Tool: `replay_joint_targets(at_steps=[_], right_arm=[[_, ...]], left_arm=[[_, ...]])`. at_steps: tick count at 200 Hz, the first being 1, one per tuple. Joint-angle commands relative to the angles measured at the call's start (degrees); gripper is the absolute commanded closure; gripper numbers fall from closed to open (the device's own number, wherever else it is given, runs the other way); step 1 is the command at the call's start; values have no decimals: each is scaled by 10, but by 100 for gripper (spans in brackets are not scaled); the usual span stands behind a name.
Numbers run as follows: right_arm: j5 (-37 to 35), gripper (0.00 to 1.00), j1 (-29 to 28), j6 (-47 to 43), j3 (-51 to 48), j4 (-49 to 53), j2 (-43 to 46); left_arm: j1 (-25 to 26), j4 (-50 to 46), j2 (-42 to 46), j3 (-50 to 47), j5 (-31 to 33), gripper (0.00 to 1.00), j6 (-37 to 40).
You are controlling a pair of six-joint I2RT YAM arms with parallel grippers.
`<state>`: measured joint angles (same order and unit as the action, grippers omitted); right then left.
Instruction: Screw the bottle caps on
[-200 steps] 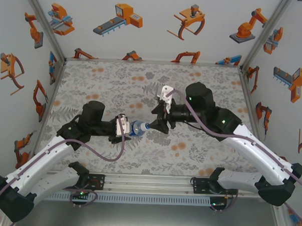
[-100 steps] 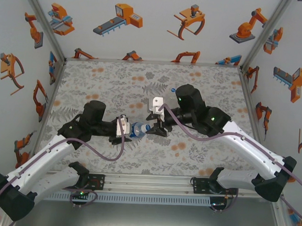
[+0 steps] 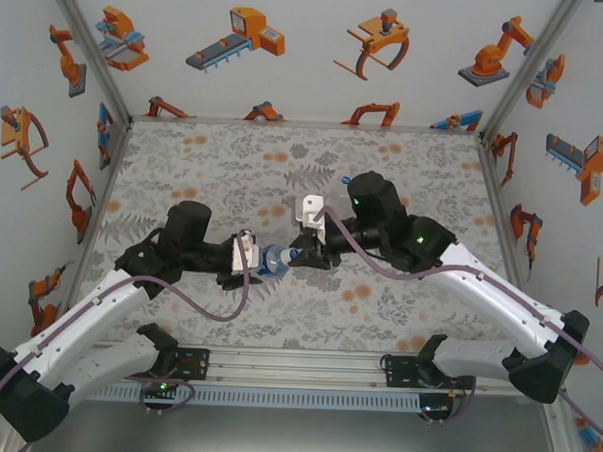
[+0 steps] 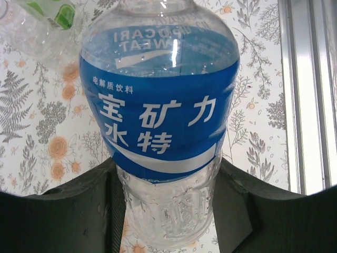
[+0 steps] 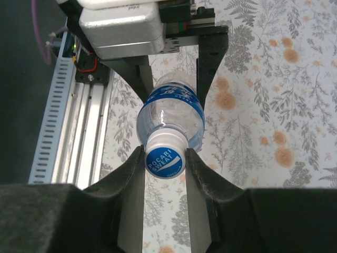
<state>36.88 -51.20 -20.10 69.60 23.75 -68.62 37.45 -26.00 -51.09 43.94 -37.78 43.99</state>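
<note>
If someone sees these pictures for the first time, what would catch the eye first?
First, the two arms meeting over the middle of the flowered table. The left gripper grips a blue-labelled bottle by its lower body and holds it sideways, and the right gripper is closed on its white and blue cap. After that, the bright orange robot cartoons on the walls around the table draw the eye.

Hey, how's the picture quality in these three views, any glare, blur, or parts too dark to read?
Top view: even light, soft shadows on the table, no glare. Left wrist: bottle label sharp, rail at right washed out, left fingers dark and soft. Right wrist: cap print crisp, right fingers up close blurred, white module bright.
</note>
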Motion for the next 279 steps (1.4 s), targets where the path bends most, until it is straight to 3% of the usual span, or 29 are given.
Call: replay_joint_targets(at_steps=[1,7,36,58,78,97,112,145,167,178,194,250,279], right_arm=[[-89,96,-2,192,-34,-93,10],[-121,100,-2,258,-42,-108,12],[-216,100,-6,599,-55,-129,6],[-287,100,-6,878,-43,-34,-8],[-288,100,-12,945,-79,-104,-9],[-312,100,-16,945,-87,-122,-10],[-315,100,-16,922,-72,-107,-11],[-291,58,-12,770,-49,-121,6],[-241,53,-4,608,-56,-157,36],[-205,46,2,519,-60,-163,53],[-111,44,16,379,-59,-151,69],[40,43,24,-32,40,73,46],[42,43,23,-85,28,57,42]], left_arm=[[3,8,3,20,-14,100,5],[3,10,3,20,-5,100,2],[3,21,8,17,17,100,-4],[2,30,9,15,25,100,-10],[2,31,6,17,32,100,-15],[2,30,6,17,31,100,-15],[2,30,9,15,32,100,-15],[2,31,9,16,31,100,-15],[3,25,9,17,27,100,-11],[2,24,8,17,22,100,-8],[1,20,6,18,10,100,-3],[2,8,2,18,-34,100,15],[2,5,0,19,-47,100,19]])
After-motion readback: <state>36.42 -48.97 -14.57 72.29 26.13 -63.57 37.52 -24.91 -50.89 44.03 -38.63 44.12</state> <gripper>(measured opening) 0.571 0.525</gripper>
